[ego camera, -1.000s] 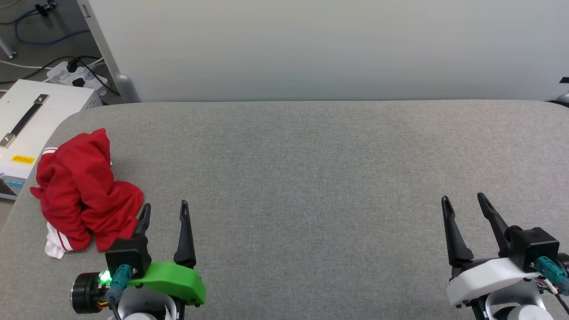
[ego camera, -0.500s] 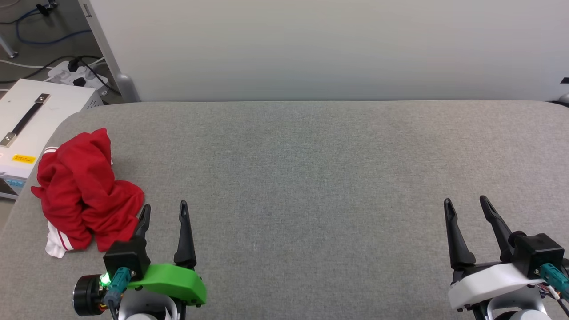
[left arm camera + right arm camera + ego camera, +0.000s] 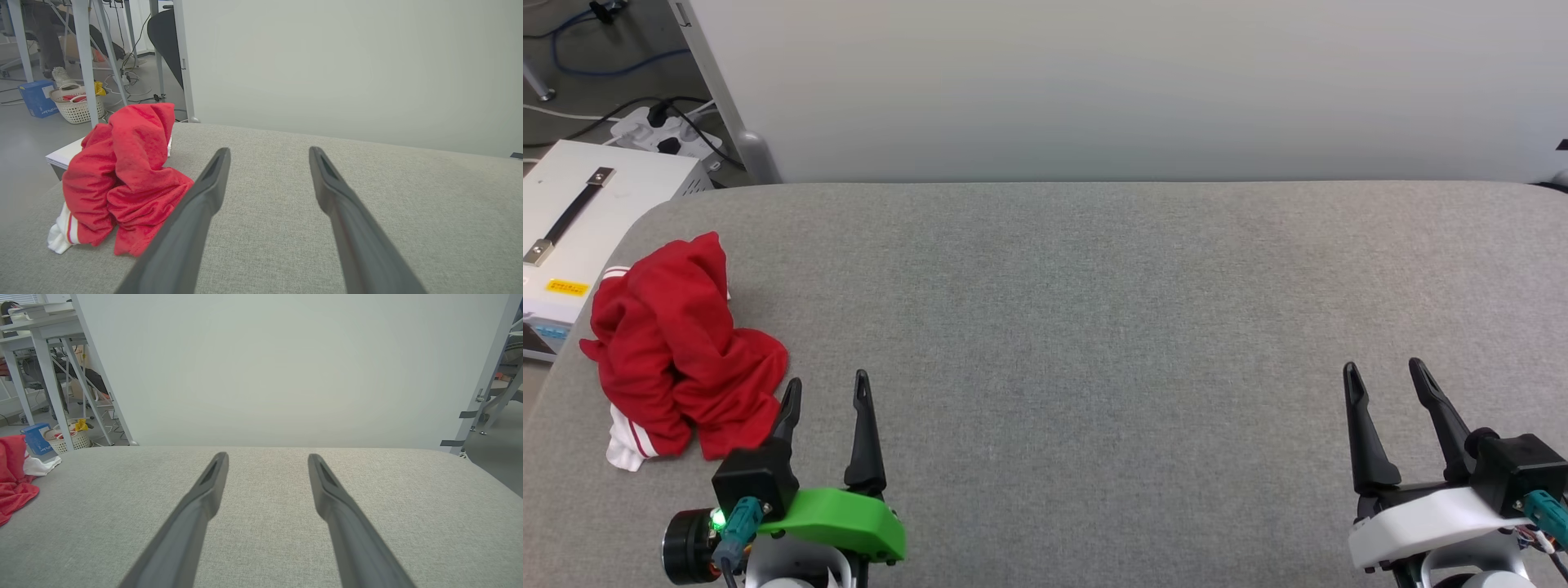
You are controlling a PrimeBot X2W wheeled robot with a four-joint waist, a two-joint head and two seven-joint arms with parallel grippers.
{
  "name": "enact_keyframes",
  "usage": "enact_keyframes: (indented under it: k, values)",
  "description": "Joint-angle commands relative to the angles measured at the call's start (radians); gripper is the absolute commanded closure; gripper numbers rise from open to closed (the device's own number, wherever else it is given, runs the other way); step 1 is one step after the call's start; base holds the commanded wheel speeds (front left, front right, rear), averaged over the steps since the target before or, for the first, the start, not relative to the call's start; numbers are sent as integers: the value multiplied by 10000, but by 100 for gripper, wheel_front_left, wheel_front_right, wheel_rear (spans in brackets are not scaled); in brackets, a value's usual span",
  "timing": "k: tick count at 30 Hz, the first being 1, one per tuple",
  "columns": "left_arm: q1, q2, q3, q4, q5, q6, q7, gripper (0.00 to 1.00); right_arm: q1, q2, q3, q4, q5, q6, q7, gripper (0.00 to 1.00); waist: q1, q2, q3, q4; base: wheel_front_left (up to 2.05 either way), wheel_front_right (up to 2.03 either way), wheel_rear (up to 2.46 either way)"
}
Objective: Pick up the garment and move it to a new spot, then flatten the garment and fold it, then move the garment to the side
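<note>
Pickup not started yet
Nothing's moved lately: my left gripper [image 3: 827,377] and right gripper [image 3: 1383,363] hang open and empty, garment [image 3: 678,343] crumpled just beside the left.

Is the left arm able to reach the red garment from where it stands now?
Probably yes. The garment lies crumpled on the grey surface close beside the open left pincer, on its left, and nothing stands between them.
</note>
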Motion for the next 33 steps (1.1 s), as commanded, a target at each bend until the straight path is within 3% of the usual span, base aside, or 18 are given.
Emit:
enact_keyframes:
  k: [1,17,25,33]
  values:
    - [18,-32,-27,41,-121,78,-107,0,176,-4,-19,-48,59,-5,-112,0,0,0,5,5,0,0,0]
    - [-54,-38,-128,139,-346,263,-438,0,288,-4,-7,-84,152,-6,-438,0,0,0,89,171,0,0,0]
    - [-172,-41,-31,223,-402,372,-603,0,294,-4,124,-174,92,-6,-601,0,0,0,227,846,0,0,0]
    - [-292,-45,248,273,-594,457,-773,0,261,-4,276,-319,-25,-7,-769,0,0,0,425,1944,0,0,0]
